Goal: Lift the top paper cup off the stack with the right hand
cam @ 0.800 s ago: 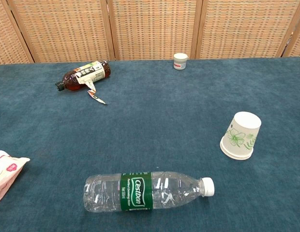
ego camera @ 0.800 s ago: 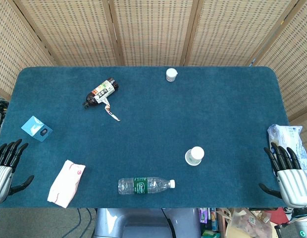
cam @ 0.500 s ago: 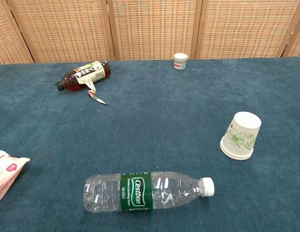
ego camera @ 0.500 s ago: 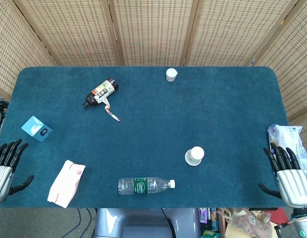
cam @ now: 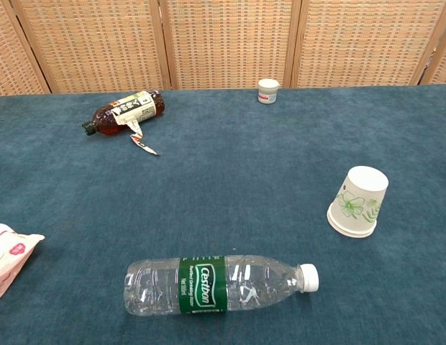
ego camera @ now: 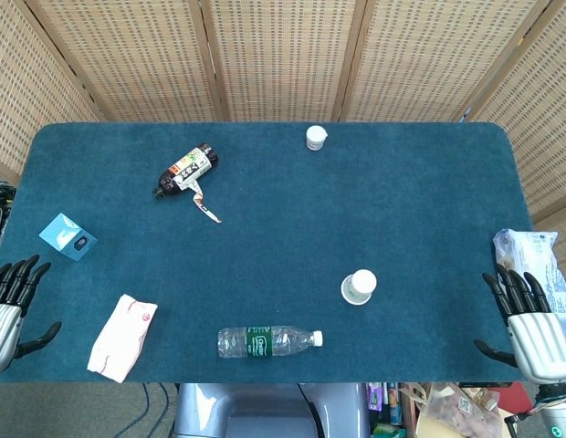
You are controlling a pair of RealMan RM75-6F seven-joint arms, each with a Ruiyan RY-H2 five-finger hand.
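A stack of white paper cups [ego camera: 359,286] [cam: 358,202] with a green flower print stands upside down on the blue table, right of the middle. My right hand [ego camera: 529,324] hovers at the table's front right corner, well to the right of the cups, fingers spread and holding nothing. At the front left corner my left hand [ego camera: 9,306] is likewise spread and empty. Neither hand shows in the chest view.
A clear water bottle [ego camera: 268,341] lies near the front edge, left of the cups. A dark drink bottle [ego camera: 185,171] lies at the back left, a small white jar [ego camera: 316,137] at the back. A blue box [ego camera: 68,237], a pink-white packet [ego camera: 121,336] and a plastic bag [ego camera: 533,255] sit near the edges.
Both hands have stayed almost where they were. The cups and other objects have not moved.
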